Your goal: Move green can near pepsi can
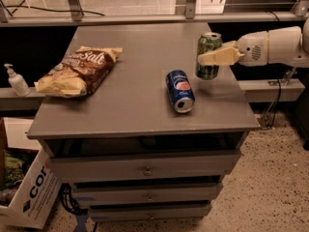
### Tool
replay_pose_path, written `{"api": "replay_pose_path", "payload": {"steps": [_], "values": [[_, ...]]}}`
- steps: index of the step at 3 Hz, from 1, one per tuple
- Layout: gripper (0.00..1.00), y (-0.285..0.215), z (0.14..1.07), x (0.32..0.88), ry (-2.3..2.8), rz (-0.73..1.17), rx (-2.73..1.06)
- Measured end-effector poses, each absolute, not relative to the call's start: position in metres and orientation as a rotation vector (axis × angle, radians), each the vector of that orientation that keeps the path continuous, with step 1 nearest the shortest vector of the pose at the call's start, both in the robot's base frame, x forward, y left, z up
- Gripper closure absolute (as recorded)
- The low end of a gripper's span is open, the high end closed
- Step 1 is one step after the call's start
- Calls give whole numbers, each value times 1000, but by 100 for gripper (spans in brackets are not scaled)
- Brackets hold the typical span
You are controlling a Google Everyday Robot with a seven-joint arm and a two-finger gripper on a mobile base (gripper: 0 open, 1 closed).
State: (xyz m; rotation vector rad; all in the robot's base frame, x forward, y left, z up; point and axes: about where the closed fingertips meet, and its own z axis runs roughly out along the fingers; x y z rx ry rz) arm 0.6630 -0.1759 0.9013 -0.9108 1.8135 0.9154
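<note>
Camera view: gripper (206,57) reaches in from the right, clamped on the green can (207,70), upright near the counter (135,105) right edge. Pepsi can (179,91) lies on its side just beside it, front-left. Gap looks small, so set it down vertical, w/o nudging pepsi, which would prob roll.

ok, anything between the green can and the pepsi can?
Nothing visible. The gripper, at the table's right edge, has its jaws shut on the green can; only bare tabletop separates it from the pepsi can, lying on its side. The chip bag is well clear.
</note>
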Motion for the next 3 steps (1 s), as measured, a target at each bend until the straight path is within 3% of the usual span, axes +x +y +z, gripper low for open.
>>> {"api": "replay_pose_path", "payload": {"steps": [3], "values": [[100, -177, 880, 645, 1775, 998, -997]]}}
